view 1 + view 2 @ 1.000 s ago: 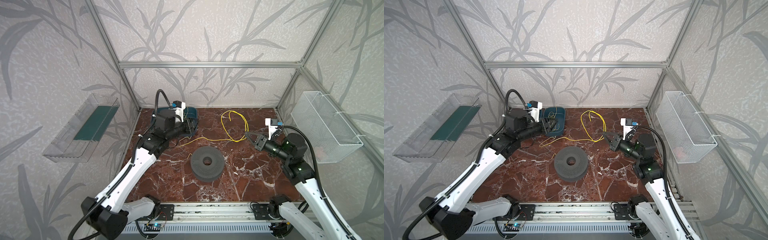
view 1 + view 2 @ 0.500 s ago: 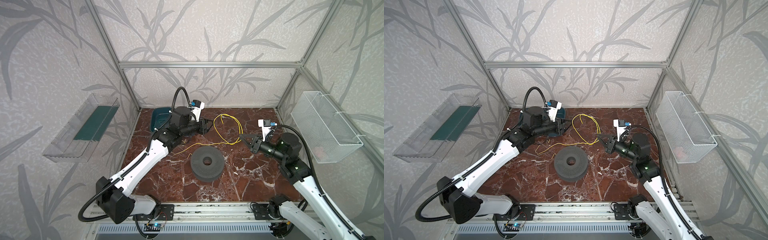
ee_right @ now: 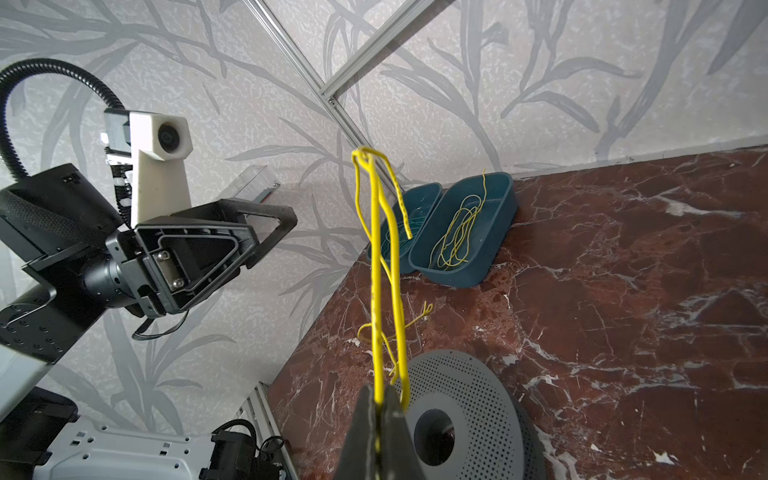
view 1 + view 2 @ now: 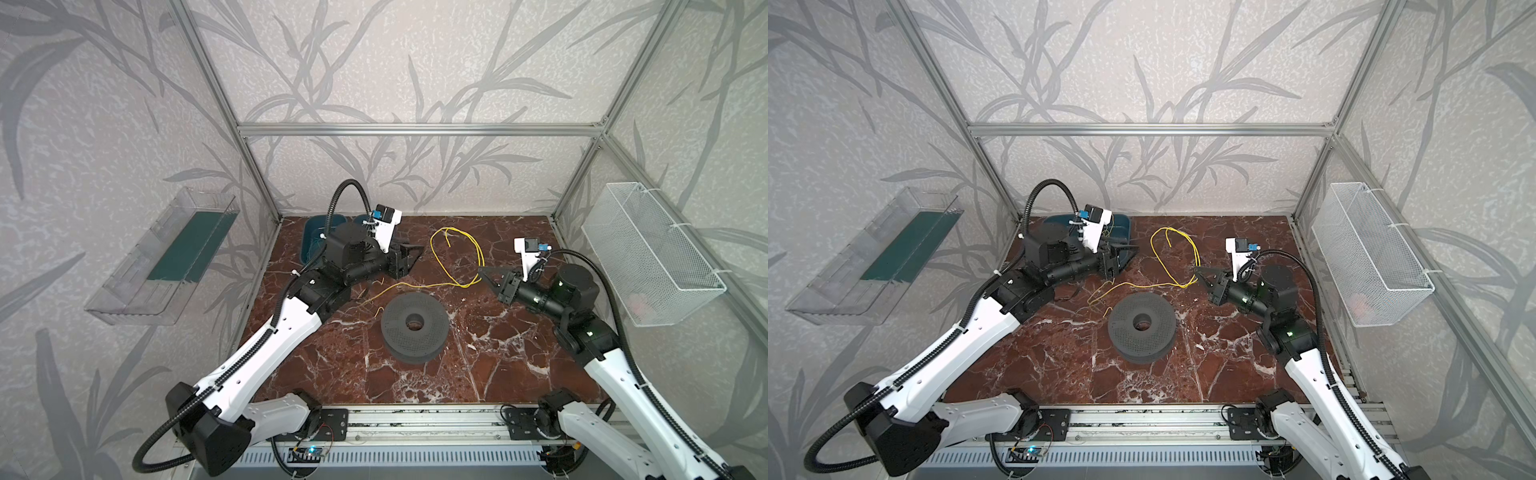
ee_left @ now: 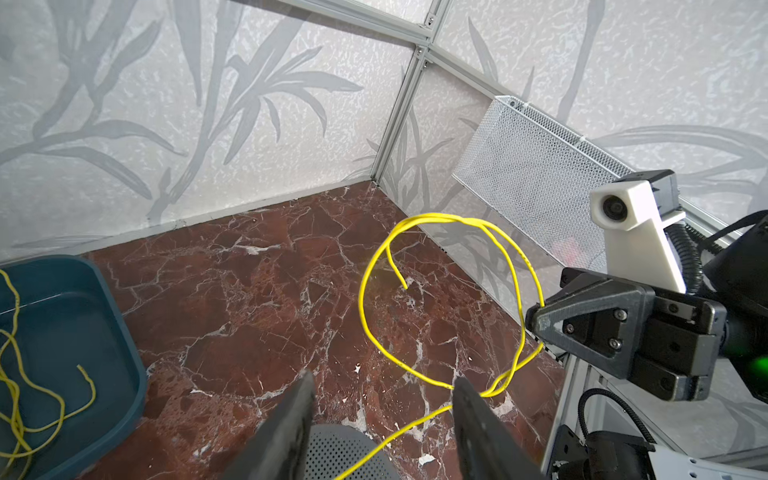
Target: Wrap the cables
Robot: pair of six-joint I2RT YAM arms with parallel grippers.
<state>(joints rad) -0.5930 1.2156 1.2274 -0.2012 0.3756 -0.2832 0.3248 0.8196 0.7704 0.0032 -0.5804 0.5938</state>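
A thin yellow cable (image 4: 424, 285) (image 4: 1142, 284) stands up in a loop over the marble floor, and its tail trails left past a grey perforated spool (image 4: 414, 328) (image 4: 1142, 328). My right gripper (image 4: 480, 272) (image 3: 376, 390) is shut on the cable (image 3: 376, 291) at the foot of the loop. My left gripper (image 4: 415, 253) (image 5: 380, 386) hovers left of the loop, open and holding nothing. In the left wrist view the cable (image 5: 361, 299) runs past beyond its fingers. More yellow cables lie in a teal tray (image 3: 498, 208).
Two teal trays (image 4: 316, 237) (image 4: 1121, 226) sit at the back left corner. A white mesh basket (image 4: 648, 257) hangs on the right wall. A clear plastic bin (image 4: 166, 257) hangs on the left wall. Metal frame posts stand at the floor's corners.
My left arm swung right from the teal trays toward the loop, and its jaws opened wider. My right gripper carried the cable a little to the left.
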